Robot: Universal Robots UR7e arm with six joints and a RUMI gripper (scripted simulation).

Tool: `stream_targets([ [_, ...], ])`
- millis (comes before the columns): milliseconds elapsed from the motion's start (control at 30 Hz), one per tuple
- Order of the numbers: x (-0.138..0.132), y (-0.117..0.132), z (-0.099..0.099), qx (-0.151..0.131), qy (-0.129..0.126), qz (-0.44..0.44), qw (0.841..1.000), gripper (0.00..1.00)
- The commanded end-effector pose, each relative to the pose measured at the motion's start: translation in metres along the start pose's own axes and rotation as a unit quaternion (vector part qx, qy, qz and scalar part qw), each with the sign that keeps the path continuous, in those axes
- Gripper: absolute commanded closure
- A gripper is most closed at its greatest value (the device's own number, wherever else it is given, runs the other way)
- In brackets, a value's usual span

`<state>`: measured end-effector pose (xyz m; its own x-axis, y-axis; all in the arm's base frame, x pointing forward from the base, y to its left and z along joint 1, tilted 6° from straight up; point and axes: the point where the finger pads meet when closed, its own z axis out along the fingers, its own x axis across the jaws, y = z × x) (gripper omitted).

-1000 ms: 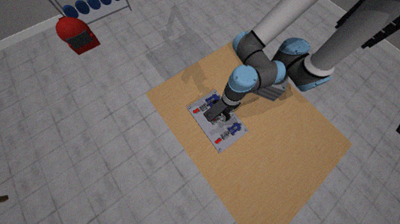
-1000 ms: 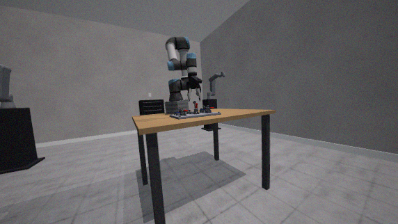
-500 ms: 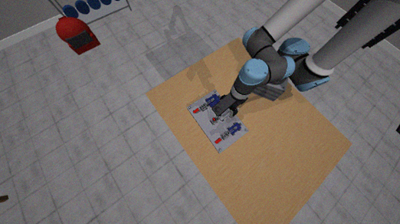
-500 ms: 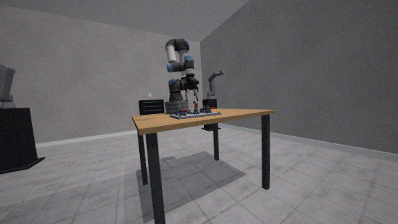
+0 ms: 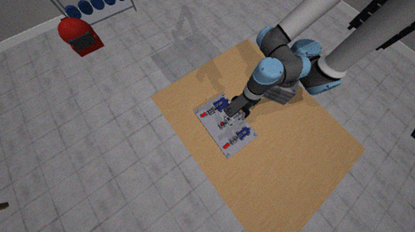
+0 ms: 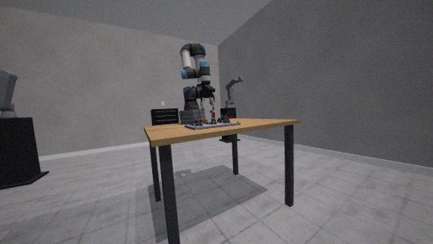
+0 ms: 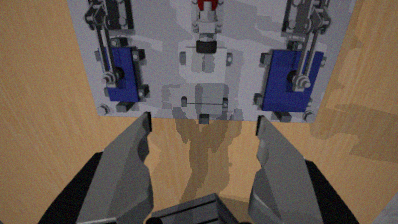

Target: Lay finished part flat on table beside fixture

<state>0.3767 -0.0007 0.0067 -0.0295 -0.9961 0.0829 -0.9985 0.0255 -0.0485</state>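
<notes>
The fixture plate [image 5: 211, 128] [image 7: 160, 30] lies on the table. The pale finished part [image 7: 217, 70] sits in its middle nest among small stops, partly in shadow; its slot is not clear. The middle clamp's red handle [image 5: 222, 124] [image 6: 213, 114] stands up, and its black tip [image 7: 206, 47] is raised over the part. A blue blank [image 5: 222, 105] [image 7: 131, 75] on one side and another blue blank [image 5: 246, 133] [image 7: 278, 90] on the other are under clamp arms. My gripper [image 7: 203, 115] [image 6: 208, 108] is open and empty, above the plate's edge by the middle nest, fingers either side of the part's line.
The side clamps' red handles [image 5: 203, 115] [image 5: 226, 146] lie low. The wooden table [image 5: 296, 152] extends around the plate. A grey ribbed block [image 5: 279, 96] [image 6: 191, 116] stands by the arm's base, behind the fixture.
</notes>
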Motion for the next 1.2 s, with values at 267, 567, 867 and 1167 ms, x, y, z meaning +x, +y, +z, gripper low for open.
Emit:
stream_targets([
  [267,0.000,0.001,0.007,0.001,0.000,0.000,1.000,0.41],
  [567,0.000,0.001,0.032,0.001,0.000,0.000,1.000,0.41],
  [867,0.000,0.001,0.050,0.001,0.000,0.000,1.000,0.41],
  [1167,0.000,0.001,0.059,0.001,0.000,0.000,1.000,0.41],
])
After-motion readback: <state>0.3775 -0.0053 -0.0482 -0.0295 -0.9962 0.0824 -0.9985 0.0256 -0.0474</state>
